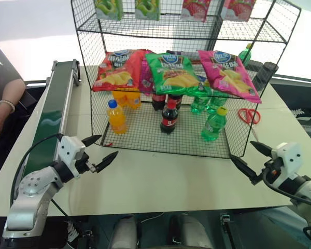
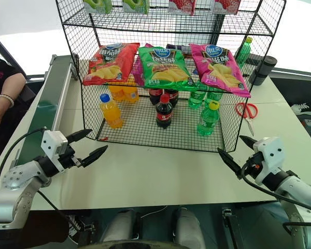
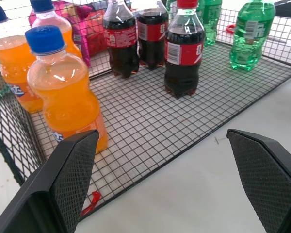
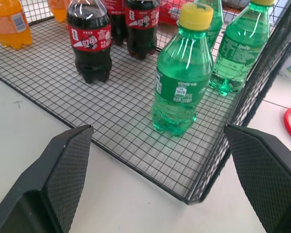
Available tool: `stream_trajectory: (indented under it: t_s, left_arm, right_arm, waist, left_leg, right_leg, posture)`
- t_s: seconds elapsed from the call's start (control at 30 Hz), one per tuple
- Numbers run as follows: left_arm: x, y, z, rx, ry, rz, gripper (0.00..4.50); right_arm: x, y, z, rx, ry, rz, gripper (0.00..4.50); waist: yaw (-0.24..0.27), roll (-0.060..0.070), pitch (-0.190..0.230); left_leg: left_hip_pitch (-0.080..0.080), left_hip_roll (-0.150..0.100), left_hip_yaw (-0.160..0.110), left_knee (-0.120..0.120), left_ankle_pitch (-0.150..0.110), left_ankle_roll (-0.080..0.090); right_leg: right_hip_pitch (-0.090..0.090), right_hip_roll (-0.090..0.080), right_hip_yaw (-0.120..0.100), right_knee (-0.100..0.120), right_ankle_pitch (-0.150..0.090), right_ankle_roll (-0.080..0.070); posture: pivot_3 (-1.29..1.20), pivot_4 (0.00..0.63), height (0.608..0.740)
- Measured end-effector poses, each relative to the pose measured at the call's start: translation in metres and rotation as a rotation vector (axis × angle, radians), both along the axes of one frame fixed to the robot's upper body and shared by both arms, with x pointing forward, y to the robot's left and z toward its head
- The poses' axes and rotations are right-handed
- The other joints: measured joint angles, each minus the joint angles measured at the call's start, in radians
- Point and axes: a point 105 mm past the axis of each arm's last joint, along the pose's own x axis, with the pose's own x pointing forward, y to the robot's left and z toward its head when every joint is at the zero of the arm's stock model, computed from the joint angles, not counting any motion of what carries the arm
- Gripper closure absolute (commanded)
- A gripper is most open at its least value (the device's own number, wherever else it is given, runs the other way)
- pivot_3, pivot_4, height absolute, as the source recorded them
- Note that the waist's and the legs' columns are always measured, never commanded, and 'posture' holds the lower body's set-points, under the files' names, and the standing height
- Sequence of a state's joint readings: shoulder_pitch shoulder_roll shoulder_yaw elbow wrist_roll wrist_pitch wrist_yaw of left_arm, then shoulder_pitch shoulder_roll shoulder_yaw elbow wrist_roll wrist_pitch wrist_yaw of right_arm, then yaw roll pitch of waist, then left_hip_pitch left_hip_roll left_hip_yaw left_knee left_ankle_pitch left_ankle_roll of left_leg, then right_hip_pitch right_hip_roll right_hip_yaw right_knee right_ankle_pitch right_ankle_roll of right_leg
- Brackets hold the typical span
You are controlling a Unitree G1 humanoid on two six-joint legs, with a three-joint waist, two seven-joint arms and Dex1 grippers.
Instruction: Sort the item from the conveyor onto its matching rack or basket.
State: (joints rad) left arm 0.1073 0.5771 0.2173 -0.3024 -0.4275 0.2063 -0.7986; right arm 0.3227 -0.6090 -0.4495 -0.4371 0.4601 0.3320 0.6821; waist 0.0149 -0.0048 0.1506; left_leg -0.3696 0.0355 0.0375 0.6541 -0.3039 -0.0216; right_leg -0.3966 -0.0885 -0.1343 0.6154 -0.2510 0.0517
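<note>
The item, a clear-green bottle (image 1: 214,124) with a yellow cap, stands upright on the rack's (image 1: 145,136) bottom tier at the front right; it is also close up in the right wrist view (image 4: 182,82). The conveyor (image 1: 52,114) runs along the table's left side, and its visible belt is bare. My left gripper (image 1: 108,145) hovers open and empty over the table in front of the rack's left corner. In front of the rack's right corner, my right gripper (image 1: 241,149) is likewise open and empty.
Orange-drink bottles (image 1: 116,116) and cola bottles (image 1: 169,116) share the bottom tier with more green bottles (image 1: 199,104). Chip bags (image 1: 171,72) lie on the tier above. Red scissors (image 1: 249,115) lie right of the rack. A person's hand (image 1: 0,116) rests at the far left.
</note>
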Motion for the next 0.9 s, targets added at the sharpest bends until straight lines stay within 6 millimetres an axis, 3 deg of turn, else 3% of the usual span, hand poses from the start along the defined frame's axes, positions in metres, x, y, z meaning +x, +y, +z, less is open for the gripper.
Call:
stream_trajectory:
  t_s: [0.9]
  left_arm:
    - [0.0036,-0.0063,-0.0011,0.003,-0.025,-0.020,0.00]
  right_arm:
    - [-0.0052,-0.0036,-0.0054,-0.012,0.000,0.005,0.01]
  waist:
    - [0.000,0.000,0.000]
  left_leg:
    - [0.000,0.000,0.000,0.000,0.000,0.000]
  right_leg:
    - [0.000,0.000,0.000,0.000,0.000,0.000]
  posture:
    - [0.00,0.150,0.735]
